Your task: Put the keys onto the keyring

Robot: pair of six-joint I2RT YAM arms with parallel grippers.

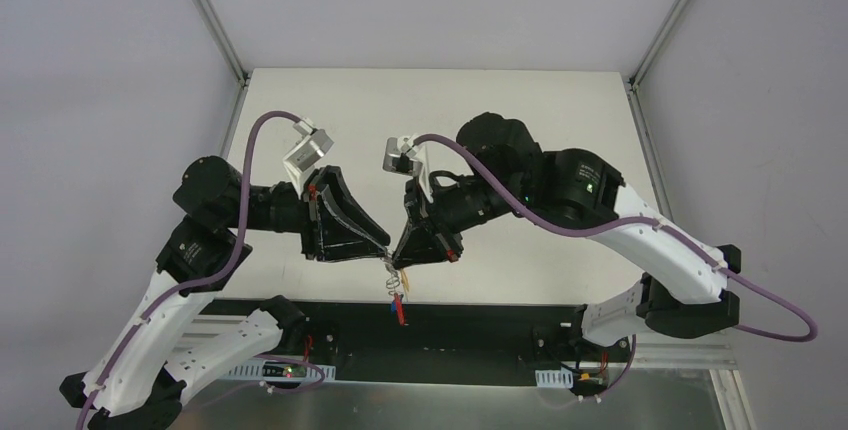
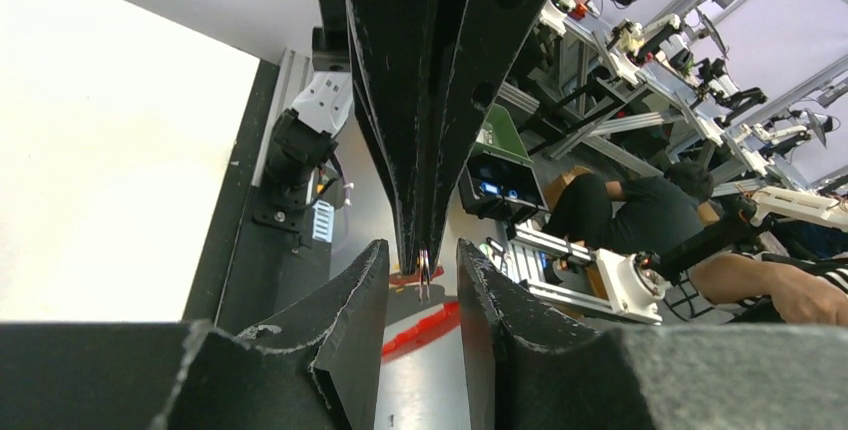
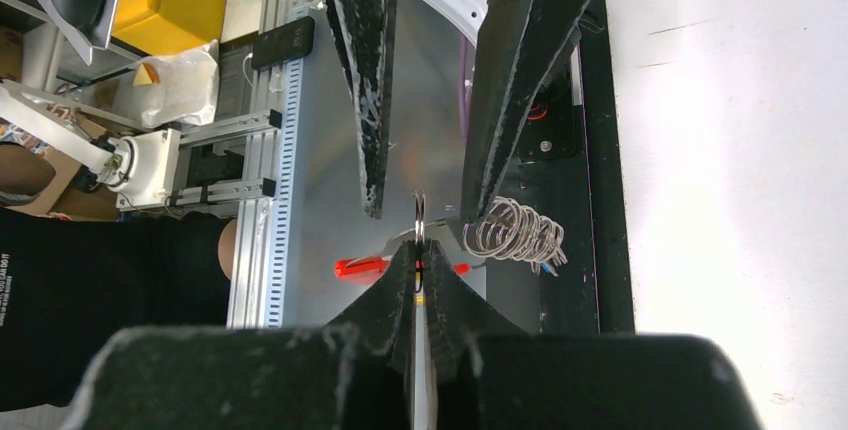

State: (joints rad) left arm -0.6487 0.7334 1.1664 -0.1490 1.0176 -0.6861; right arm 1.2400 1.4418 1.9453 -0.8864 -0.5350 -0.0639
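Observation:
My right gripper (image 1: 402,251) (image 3: 418,247) is shut on the thin silver ring (image 3: 419,212) of the keyring, held edge-on above the table's front edge. The coiled chain (image 3: 515,230), red strap (image 1: 401,310) (image 3: 358,268) and blue tag (image 1: 392,302) hang below it. A yellow sliver (image 3: 417,298) shows between the right fingers; I cannot tell whether it is the key. My left gripper (image 1: 381,244) (image 2: 422,246) is open, one finger on each side of the ring (image 2: 424,272) without touching it.
The white table (image 1: 440,130) lies behind the grippers. A black rail (image 1: 480,322) runs along its front edge under the hanging strap. A seated person (image 2: 640,215) and other robot stations are beyond the edge.

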